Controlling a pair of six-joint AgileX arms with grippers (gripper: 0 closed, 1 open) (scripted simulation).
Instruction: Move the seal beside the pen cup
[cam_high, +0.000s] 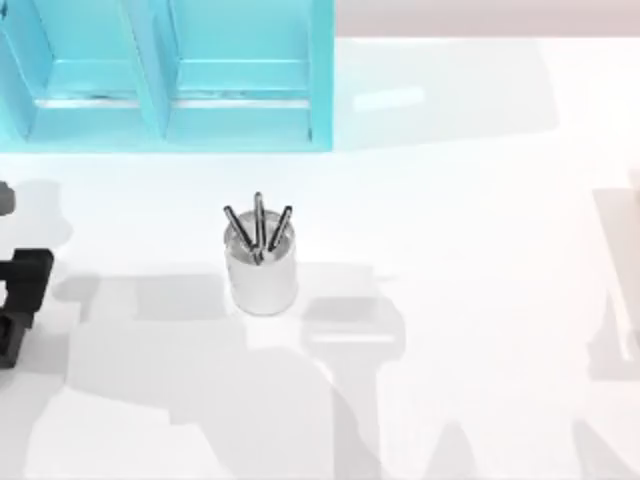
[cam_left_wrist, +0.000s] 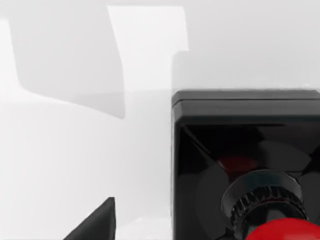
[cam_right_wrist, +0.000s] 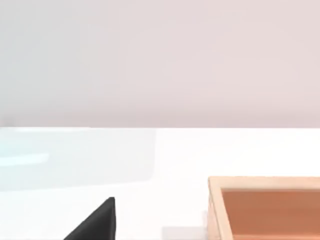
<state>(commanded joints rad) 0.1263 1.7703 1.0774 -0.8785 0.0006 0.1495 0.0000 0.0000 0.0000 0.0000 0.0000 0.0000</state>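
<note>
The pen cup (cam_high: 262, 272) stands mid-table with 3 pens (cam_high: 259, 227) in it. A turquoise shelf (cam_high: 170, 75) sits behind; the left arm (cam_high: 20, 300) is at the left edge

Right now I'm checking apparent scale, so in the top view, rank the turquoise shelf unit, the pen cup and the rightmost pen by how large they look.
Largest to smallest:
1. turquoise shelf unit
2. pen cup
3. rightmost pen
</note>
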